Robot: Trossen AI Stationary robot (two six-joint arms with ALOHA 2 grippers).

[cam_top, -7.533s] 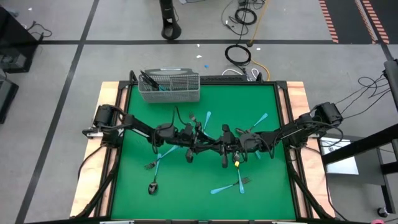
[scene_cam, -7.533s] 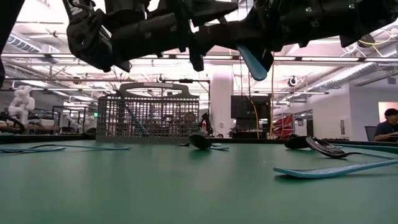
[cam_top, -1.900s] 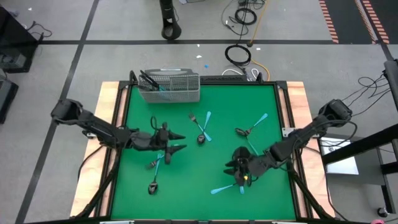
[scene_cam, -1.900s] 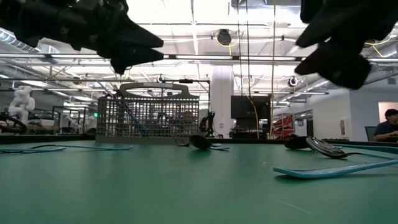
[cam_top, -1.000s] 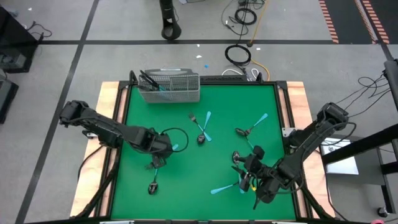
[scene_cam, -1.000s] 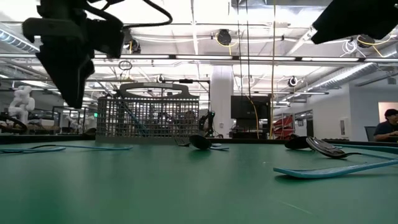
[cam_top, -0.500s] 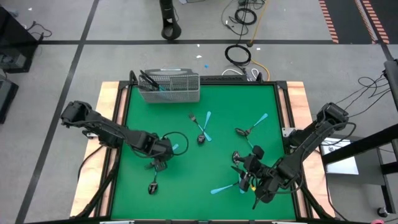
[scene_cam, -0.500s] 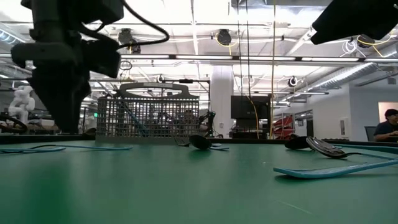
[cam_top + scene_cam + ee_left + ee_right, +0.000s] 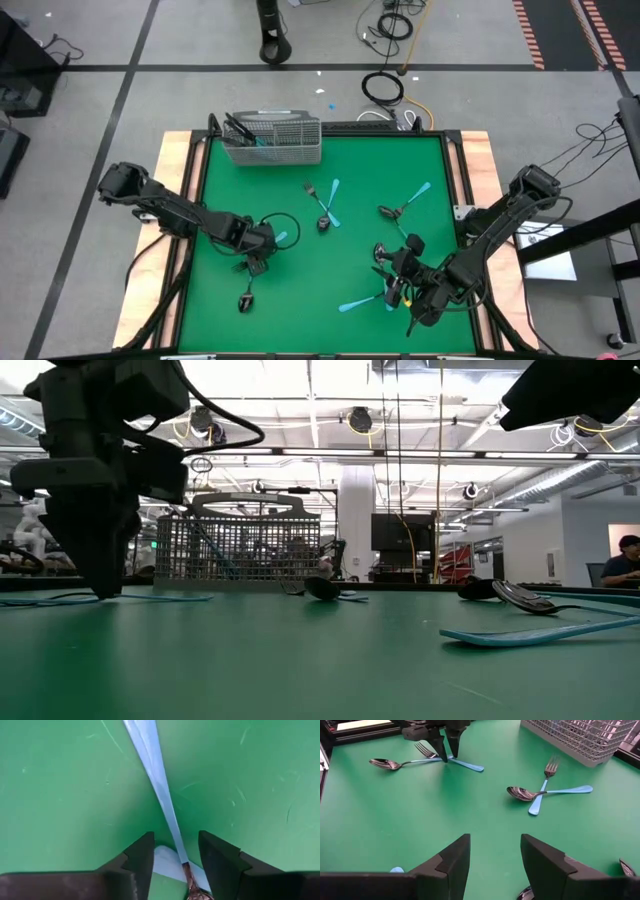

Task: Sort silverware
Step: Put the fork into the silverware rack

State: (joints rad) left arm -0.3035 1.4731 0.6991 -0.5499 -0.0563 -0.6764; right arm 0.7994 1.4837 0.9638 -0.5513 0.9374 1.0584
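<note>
My left gripper [image 9: 257, 262] points down at the table's left side, open. Its fingers stand on either side of a light blue handle [image 9: 159, 790], without touching it. That handle crosses a second blue handle [image 9: 167, 862] beneath. In the right wrist view the pair shows as a spoon [image 9: 385, 764] and a fork [image 9: 422, 747], with my left gripper [image 9: 446, 751] at their crossing. My right gripper [image 9: 495, 847] hangs open above the near right of the table, with nothing between its fingers. More silverware lies flat: a crossed fork and spoon [image 9: 322, 205] and another pair [image 9: 405, 205].
A grey wire-mesh basket [image 9: 272, 138] stands at the far left edge with a few pieces upright in it. The spoon [image 9: 245, 300] of the crossed pair at my left gripper lies near the front left. A blue-handled piece [image 9: 358, 303] lies by my right gripper [image 9: 393, 282]. Bare green mat lies in the middle.
My left gripper has come sideways and down onto the crossed blue handles until its fingertips stand just above the table's surface. It has tipped from about level to nearly straight down. My right arm has moved sideways and its gripper has opened, and the blue handle that was up among my grippers is no longer there.
</note>
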